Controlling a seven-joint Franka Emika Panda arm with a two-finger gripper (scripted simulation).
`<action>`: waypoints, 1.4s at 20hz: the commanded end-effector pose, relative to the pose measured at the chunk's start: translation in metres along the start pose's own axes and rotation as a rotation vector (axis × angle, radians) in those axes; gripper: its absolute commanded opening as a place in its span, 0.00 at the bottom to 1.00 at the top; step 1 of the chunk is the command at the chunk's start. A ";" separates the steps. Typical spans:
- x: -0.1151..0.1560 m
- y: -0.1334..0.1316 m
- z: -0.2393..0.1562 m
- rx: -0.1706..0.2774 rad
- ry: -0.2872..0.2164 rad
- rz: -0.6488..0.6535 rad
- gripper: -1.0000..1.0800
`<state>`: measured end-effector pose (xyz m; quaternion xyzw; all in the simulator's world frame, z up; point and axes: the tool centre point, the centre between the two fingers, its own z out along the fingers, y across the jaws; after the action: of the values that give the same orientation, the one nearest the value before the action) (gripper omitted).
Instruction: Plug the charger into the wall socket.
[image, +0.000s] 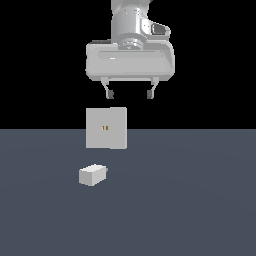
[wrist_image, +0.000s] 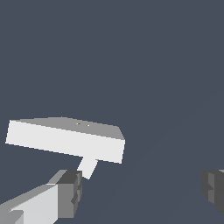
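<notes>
Lying off-white boxy charger (image: 93, 175), grey square wall socket (image: 106, 128), claw (image: 130, 94) spread empty above

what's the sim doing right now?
A Panda arm is set to plug the charger into the wall socket. Nothing is grasped: the gripper hangs above the socket plate, fingers spread apart and empty. The charger lies on the floor in front of the upright socket, apart from it. The wrist view shows the socket from above.
</notes>
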<state>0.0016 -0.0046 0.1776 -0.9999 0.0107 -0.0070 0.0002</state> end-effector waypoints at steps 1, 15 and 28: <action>0.000 0.000 0.000 0.000 0.000 0.000 0.96; -0.013 -0.008 0.012 -0.011 0.055 0.057 0.96; -0.039 -0.030 0.046 -0.036 0.186 0.192 0.96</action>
<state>-0.0336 0.0230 0.1355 -0.9908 0.0985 -0.0912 -0.0171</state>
